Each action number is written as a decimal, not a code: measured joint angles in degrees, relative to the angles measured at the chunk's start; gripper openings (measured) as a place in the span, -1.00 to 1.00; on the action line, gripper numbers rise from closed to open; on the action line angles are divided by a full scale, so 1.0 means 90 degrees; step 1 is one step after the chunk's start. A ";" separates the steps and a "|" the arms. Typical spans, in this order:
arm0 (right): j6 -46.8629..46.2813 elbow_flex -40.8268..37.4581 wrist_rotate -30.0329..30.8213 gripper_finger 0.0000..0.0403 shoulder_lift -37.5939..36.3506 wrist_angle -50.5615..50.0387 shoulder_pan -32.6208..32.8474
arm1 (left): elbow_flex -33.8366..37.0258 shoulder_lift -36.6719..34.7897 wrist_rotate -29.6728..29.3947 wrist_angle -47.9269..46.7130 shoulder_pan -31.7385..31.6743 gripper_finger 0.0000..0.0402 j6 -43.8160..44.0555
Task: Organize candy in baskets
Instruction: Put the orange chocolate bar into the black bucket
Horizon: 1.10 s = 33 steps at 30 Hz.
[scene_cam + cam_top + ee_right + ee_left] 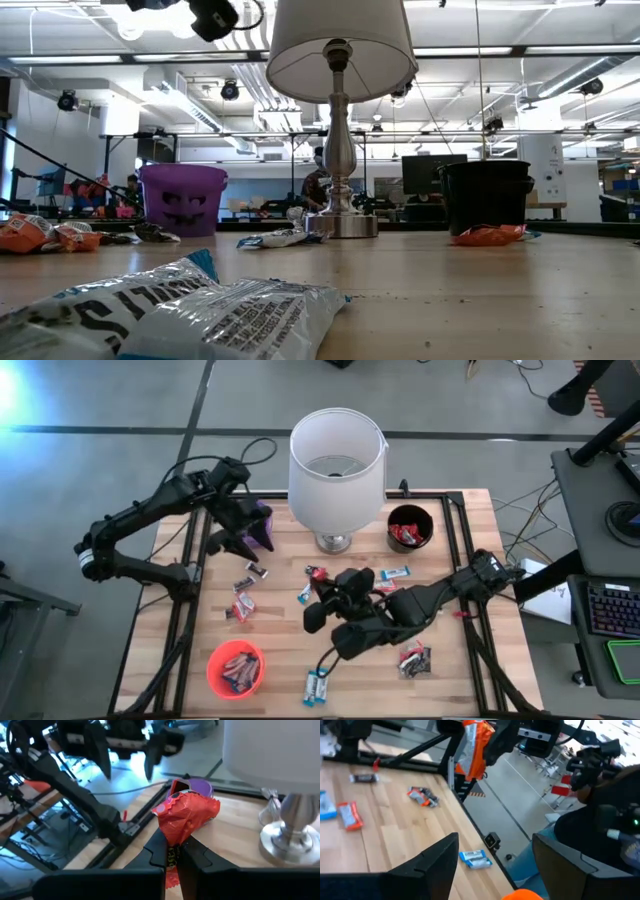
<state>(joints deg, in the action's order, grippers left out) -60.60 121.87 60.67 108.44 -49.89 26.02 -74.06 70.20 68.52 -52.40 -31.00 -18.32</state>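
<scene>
Looking at the high view, your right gripper (322, 600) sits in the middle of the frame, and its own wrist camera shows the fingers (197, 856) pinched shut on a crinkly red-wrapped mini candy bar (187, 817), which stands up out of the jaws. So you've got a red one in hand, lifted off the wooden table (280, 680).

The bit that matters: where does red go? The round black cup-like basket (409, 526) at the upper right of the high view already has red wrappers in it, so that's my guess for the drop. From the gripper it lies up and to the right, past the big white lampshade on its metal base (336, 460), so you'd swing back toward your own arm's side. It's the right arm's basket anyway, it's nearer than the left.

The orange-red round basket (236, 668) at lower left holds dark wrappers, and the purple round basket (259, 525) is at upper left, right under your left gripper (232, 540). That one's fingers (432, 862) are spread open with nothing in them.

Loose candy is scattered all over the middle, like the blue-and-white wrapped bars (316, 686) at the bottom edge.
</scene>
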 joint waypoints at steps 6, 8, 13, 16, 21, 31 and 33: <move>0.0890 0.0050 -0.0030 -0.94 0.0000 0.0781 -0.0201 | -0.0034 0.0237 -0.0001 0.0773 0.0416 0.16 0.0241; 0.1191 0.0046 -0.0147 -0.94 0.0000 0.1111 -0.0273 | -0.0048 0.0270 -0.0001 0.0975 0.0515 0.15 0.0316; 0.1742 0.0041 -0.0293 -0.94 0.0000 0.1734 -0.0379 | -0.0061 0.0318 -0.0004 0.1338 0.0713 0.15 0.0453; 0.1889 0.0041 -0.0372 -0.94 0.0000 0.1866 -0.0412 | -0.0061 0.0366 -0.0011 0.1535 0.0842 0.15 0.0599; 0.1931 0.0031 -0.0623 -0.94 0.0002 0.2004 -0.0474 | -0.0061 0.0439 -0.0060 0.1605 0.1114 0.15 0.0621; 0.2143 -0.0005 -0.0991 -0.94 0.0161 0.2395 -0.0498 | -0.0061 0.0387 -0.1072 0.2156 0.1525 0.15 0.0864; 0.2403 -0.0005 -0.1201 -0.94 0.0294 0.2780 -0.0521 | -0.0061 0.0387 -0.1218 0.2185 0.1573 0.15 0.0946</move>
<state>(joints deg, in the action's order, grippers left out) -38.98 121.82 49.86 111.09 -24.87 21.33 -74.61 73.69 57.57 -32.73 -16.85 -9.80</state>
